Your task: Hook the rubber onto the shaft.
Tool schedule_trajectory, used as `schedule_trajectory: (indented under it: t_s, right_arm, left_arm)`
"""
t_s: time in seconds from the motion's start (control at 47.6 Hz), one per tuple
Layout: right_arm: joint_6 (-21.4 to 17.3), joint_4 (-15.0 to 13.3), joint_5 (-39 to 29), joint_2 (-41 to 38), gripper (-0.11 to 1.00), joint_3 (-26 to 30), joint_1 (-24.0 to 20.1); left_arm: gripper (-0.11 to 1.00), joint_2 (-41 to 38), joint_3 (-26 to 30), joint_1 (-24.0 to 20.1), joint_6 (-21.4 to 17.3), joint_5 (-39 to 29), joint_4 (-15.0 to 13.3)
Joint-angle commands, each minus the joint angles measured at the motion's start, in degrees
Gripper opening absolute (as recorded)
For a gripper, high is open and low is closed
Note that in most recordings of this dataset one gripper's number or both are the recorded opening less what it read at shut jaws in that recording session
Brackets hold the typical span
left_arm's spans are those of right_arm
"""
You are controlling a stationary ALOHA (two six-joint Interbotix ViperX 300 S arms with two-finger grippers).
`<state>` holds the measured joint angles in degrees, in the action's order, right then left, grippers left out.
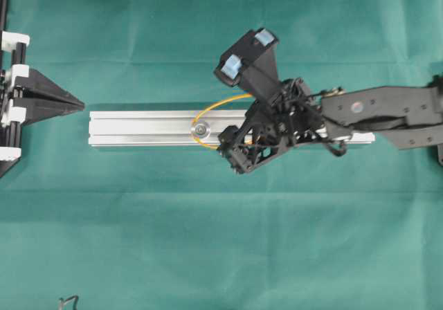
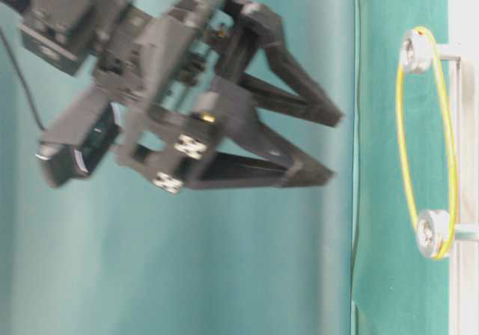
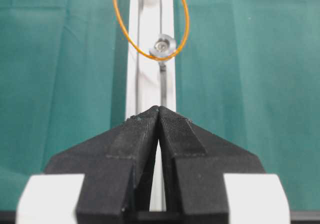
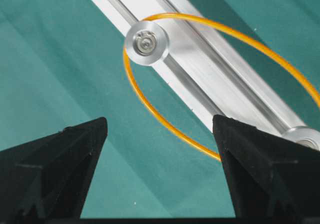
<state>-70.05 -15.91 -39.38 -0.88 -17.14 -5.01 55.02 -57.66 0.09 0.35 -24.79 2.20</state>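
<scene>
The rubber (image 4: 165, 121) is looping both shafts (image 4: 145, 43) mid-rail (image 1: 138, 128); right gripper (image 4: 160, 154), fingers spread and empty, is well clear of it. Left gripper (image 3: 159, 115) is sitting pressed together.

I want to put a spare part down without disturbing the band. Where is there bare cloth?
Bare green cloth runs the whole width below the aluminium rail, and another strip lies above it, left of the right gripper. It is crowded around the orange rubber band and its pulley, under that arm.
</scene>
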Motion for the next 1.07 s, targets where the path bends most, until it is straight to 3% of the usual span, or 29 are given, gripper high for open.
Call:
schedule_trajectory:
  t_s: [0.0, 0.651, 1.05]
  right_arm:
    - [0.26, -0.35, -0.62, 3.43, 0.91, 1.23, 0.00]
    - [2.37, -0.35, -2.64, 5.89, 0.91, 1.14, 0.09]
    - [17.23, -0.35, -2.99, 6.33, 0.91, 0.97, 0.09]
  left_arm:
    - [0.00, -0.44, 1.93, -0.18, 0.00, 0.26, 0.00]
    - [0.00, -0.44, 2.02, -0.18, 0.00, 0.26, 0.00]
    - [0.00, -0.44, 2.11, -0.18, 0.00, 0.26, 0.00]
